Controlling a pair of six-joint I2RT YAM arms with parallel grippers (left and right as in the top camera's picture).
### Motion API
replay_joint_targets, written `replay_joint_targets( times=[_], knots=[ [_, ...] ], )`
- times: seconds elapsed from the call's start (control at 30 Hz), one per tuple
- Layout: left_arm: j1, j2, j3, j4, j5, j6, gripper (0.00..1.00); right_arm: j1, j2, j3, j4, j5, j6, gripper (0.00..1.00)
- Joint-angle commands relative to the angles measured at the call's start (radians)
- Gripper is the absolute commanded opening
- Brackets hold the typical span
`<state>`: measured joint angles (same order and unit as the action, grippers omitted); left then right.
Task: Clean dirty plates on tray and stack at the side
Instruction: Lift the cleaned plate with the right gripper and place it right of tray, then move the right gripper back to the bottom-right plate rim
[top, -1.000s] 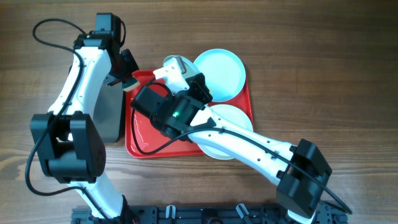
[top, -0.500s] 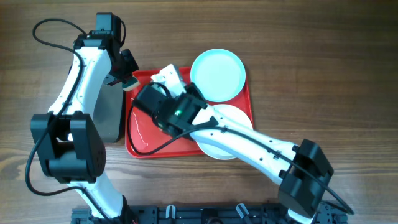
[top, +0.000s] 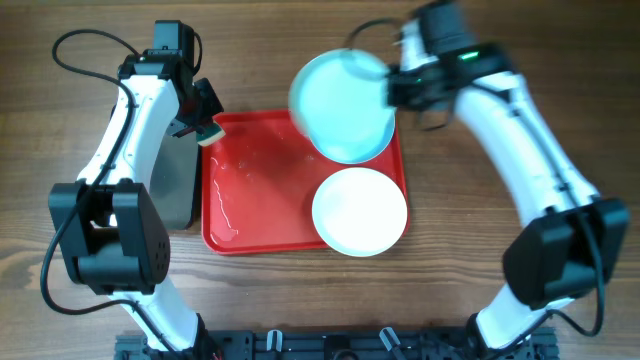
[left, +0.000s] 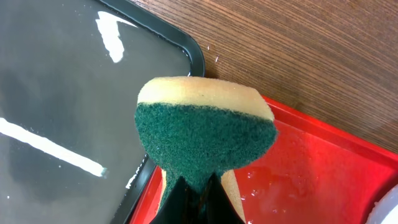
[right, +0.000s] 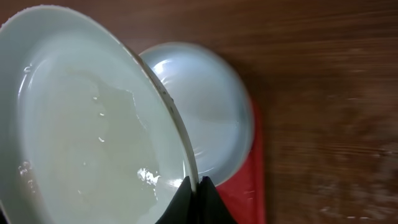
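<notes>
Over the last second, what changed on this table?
The right gripper, shut on the rim of a wet plate, swung from the back left of the tray across to its back right, carrying that plate tilted above the second plate there. The third plate at the front right is now uncovered. Unchanged: the left gripper clamping the sponge at the tray's back left corner, the tray, both resting plates.

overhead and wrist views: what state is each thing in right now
left tool: shut on sponge
sponge: pinched, green side up, over the tray's far left corner
right tool: shut on held plate's rim
held plate: in the air, tilted, wet inside
far plate: flat on tray's far right corner, overhanging
near plate: flat on tray, overhanging near edge
tray: wet
</notes>
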<state>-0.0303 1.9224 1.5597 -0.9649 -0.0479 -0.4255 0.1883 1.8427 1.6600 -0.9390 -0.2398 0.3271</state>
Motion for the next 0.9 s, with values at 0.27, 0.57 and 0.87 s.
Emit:
replay_joint_targets(
  times=[0.27,0.57,0.87],
  knots=[
    [0.009,-0.01,0.01,0.003,-0.013,-0.017,0.04,-0.443,-0.034,-0.2,-0.05,0.08,0.1,0.04],
    [0.009,-0.01,0.01,0.007,-0.013,-0.017,0.04,-0.482,-0.034,-0.429,0.112,0.121,0.121,0.04],
    [0.009,-0.01,0.01,0.007,-0.013,-0.017,0.04,-0.484,-0.035,-0.41,0.023,0.182,0.089,0.16]
  ],
)
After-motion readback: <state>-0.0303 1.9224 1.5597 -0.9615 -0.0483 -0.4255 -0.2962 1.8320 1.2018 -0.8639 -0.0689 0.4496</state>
